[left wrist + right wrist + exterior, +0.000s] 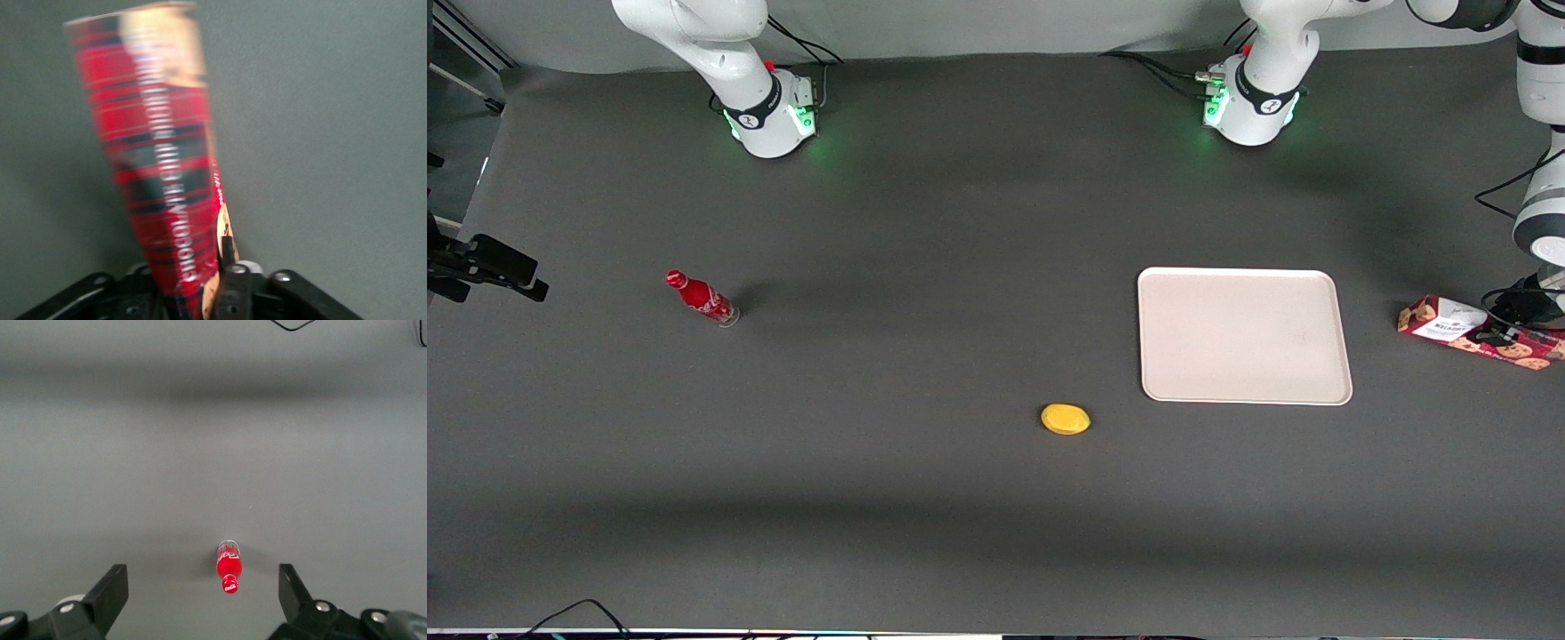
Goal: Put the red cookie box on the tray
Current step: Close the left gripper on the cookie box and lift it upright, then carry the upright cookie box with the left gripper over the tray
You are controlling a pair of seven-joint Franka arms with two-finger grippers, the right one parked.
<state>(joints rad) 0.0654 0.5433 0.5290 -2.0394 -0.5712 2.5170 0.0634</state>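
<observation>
A robotics laboratory is indicated. Two white arm bases with green indicator lights [769, 111] are bolted at the twelve o'clock edge of a wide tabletop covered in plain dark grey matting [925, 498], and black cables [1156, 67] are run between them. A black gripper reaches in at nine o'clock. A pale grey backdrop [1005, 22] is hung along the twelve o'clock edge. Only a few scattered test objects are laid out, mostly domestic.
</observation>
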